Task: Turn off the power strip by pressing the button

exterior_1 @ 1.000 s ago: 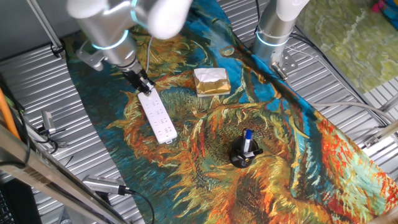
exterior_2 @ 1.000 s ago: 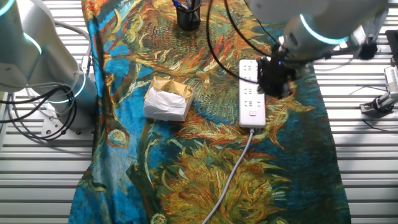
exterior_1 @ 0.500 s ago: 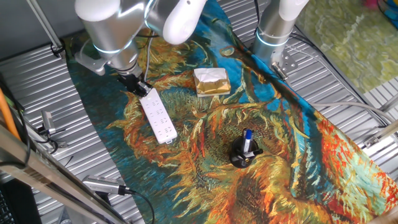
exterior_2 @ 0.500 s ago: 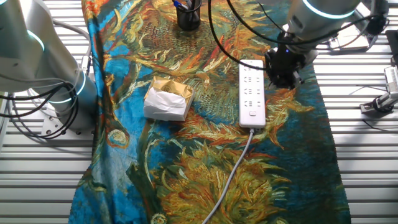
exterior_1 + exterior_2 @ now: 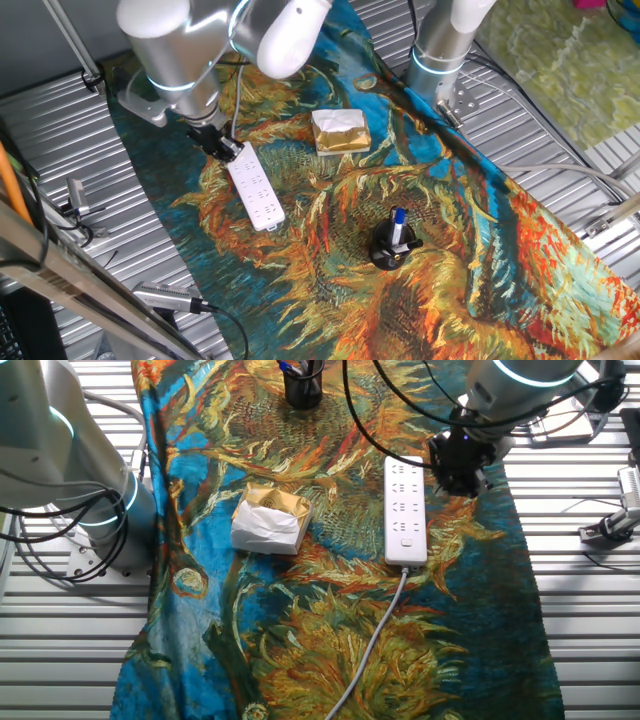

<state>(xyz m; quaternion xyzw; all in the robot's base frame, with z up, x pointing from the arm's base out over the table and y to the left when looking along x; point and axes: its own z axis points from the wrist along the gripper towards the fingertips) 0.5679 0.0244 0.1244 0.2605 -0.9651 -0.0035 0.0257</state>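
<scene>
The white power strip (image 5: pixel 254 189) lies flat on the sunflower cloth, with its cable (image 5: pixel 371 648) leaving one end. It also shows in the other fixed view (image 5: pixel 405 509), with a small button (image 5: pixel 405 543) near the cable end. My gripper (image 5: pixel 219 146) hangs at the strip's cable end, just off its side. In the other fixed view the gripper (image 5: pixel 459 468) sits beside the strip's long edge, apart from it. The fingers are dark and bunched, and no gap or contact shows.
A gold-wrapped block (image 5: pixel 340 131) (image 5: pixel 268 520) lies beside the strip. A black pen holder (image 5: pixel 391 248) stands on the cloth (image 5: pixel 303 382). A second arm's base (image 5: pixel 440 58) stands at the table edge (image 5: pixel 95 510). Slatted metal surrounds the cloth.
The gripper has moved sideways off the power strip's edge, away from the strip. The strip has not moved.
</scene>
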